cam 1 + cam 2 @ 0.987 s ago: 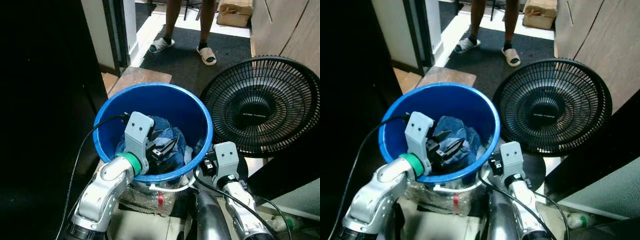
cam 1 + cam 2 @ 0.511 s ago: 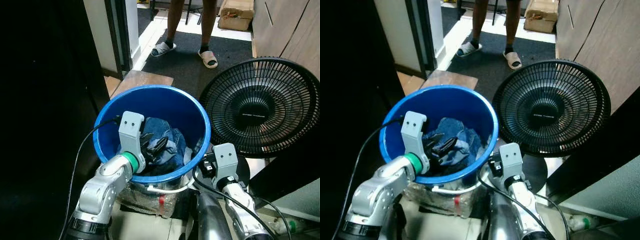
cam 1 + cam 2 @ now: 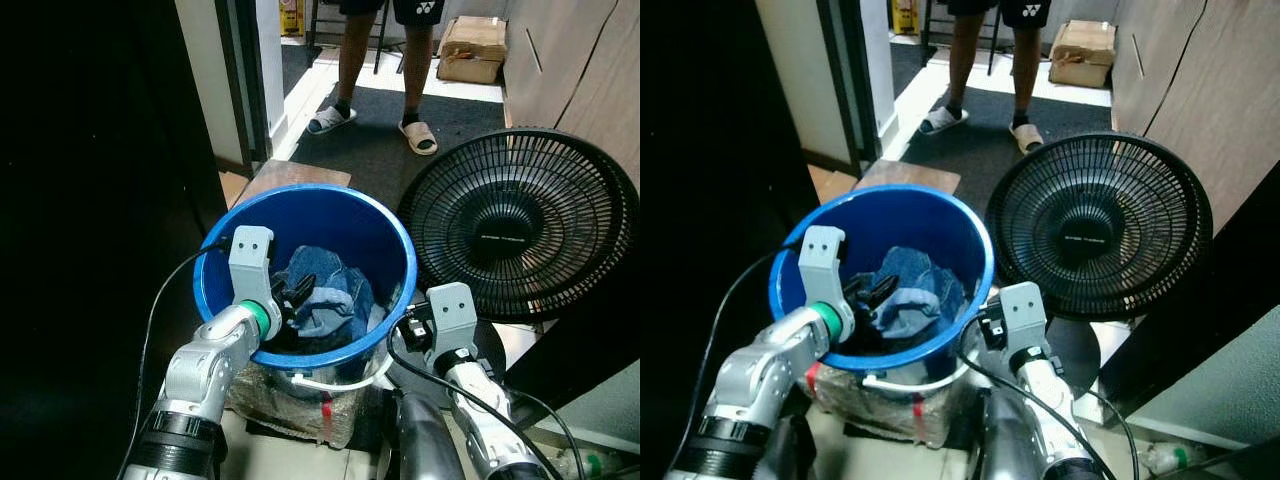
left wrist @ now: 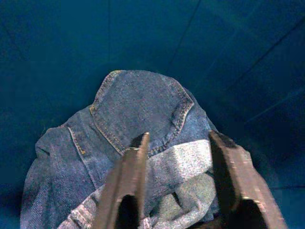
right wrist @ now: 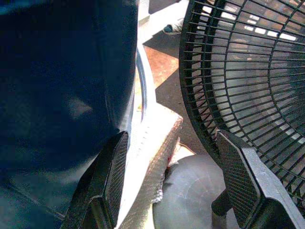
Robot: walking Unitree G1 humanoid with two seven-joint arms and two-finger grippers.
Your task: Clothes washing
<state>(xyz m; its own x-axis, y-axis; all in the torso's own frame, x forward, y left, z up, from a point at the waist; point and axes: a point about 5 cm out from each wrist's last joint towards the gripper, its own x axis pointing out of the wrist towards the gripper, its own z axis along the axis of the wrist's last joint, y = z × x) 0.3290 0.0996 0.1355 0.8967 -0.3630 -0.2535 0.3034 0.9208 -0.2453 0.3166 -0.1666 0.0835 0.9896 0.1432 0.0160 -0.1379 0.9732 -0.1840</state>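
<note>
Denim fills the floor of the blue bucket (image 3: 305,215) in the left eye view: a crumpled pair of jeans (image 3: 325,300), soft and folded on itself, lying toward the near wall. The left gripper (image 3: 292,293) reaches over the near rim, and compared with a second ago its wrist has moved lower and sideways, so the black fingers now sit just above the cloth rather than deep in it. I judge the grasp is being set up, not completed. The right gripper (image 3: 412,330) hangs outside the bucket's right wall, beside the round black fan (image 3: 520,230) with its wire grille. A person (image 3: 385,60) in sandals stands on the dark mat beyond.

Seen from the right eye, the same smooth plastic bucket rests on a crinkled, net-like bundle (image 3: 875,410).

From the left wrist, the fingers (image 4: 126,186) stand apart with a moderate gap, holding nothing, poised above a stitched back pocket and a paler strip of fabric.

From the right wrist, the fingers (image 5: 238,186) are spread wide and empty, between the bucket wall and the fan's base.
</note>
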